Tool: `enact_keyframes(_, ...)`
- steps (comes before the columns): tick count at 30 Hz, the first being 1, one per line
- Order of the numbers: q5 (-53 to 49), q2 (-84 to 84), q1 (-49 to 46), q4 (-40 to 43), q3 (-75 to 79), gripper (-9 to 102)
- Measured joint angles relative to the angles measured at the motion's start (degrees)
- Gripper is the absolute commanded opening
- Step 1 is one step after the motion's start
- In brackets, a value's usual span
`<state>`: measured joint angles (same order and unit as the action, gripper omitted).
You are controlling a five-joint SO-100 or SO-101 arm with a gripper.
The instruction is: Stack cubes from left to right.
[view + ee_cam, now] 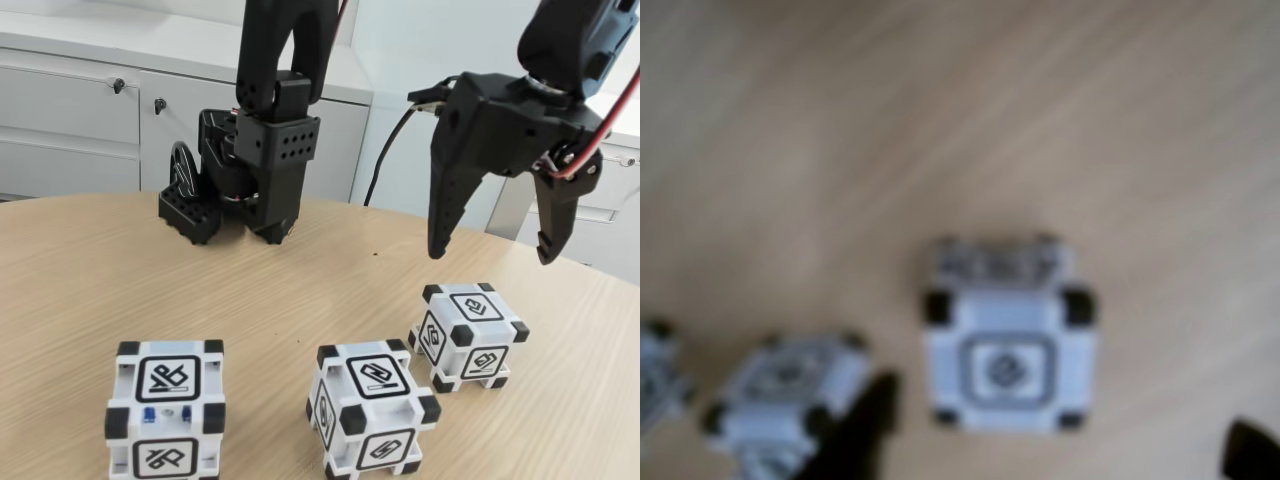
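Cubes, three alike, white with black corner blocks and a black-framed line glyph on each face, stand apart from one another on the pale wood tabletop (pixel 90 270). In the fixed view they form a loose row: the left cube (pixel 166 410) nearest the camera, the middle cube (pixel 371 405) beside it, and the right cube (pixel 469 334) set a little farther back. None is stacked; each rests directly on the wood.

The black hand (pixel 492 252) hangs in the air above and slightly behind the right cube, touching nothing. Its two fingers are spread wide apart and point downward, with bare tabletop visible between them. Red and black wires run along its upper part.

The arm's black base (pixel 245 180) stands at the far side of the tabletop, with pale cabinets (pixel 70 110) behind it.

The blurred wrist view looks straight down: the right cube (pixel 1008 345) lies near the centre, the middle cube (pixel 790 400) at lower left, and the edge of the left cube (pixel 655 375) at the left border. Dark fingertips (pixel 865 430) enter from the bottom edge on either side of the right cube, clear of it.
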<state>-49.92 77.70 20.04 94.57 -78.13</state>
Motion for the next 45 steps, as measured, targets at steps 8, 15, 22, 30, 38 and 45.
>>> enact_keyframes(8,0.7,-1.14,-0.09,0.0,0.0,35)
enact_keyframes(15,1.32,-9.58,-0.09,-0.18,0.0,34)
enact_keyframes(22,1.85,-12.13,-0.09,-0.18,0.0,34)
enact_keyframes(30,2.81,-12.13,-0.09,-0.18,0.09,34)
enact_keyframes(38,5.63,-12.13,-0.7,-5.36,0.09,34)
enact_keyframes(45,4.13,-12.13,-5.98,-7.65,0.09,34)
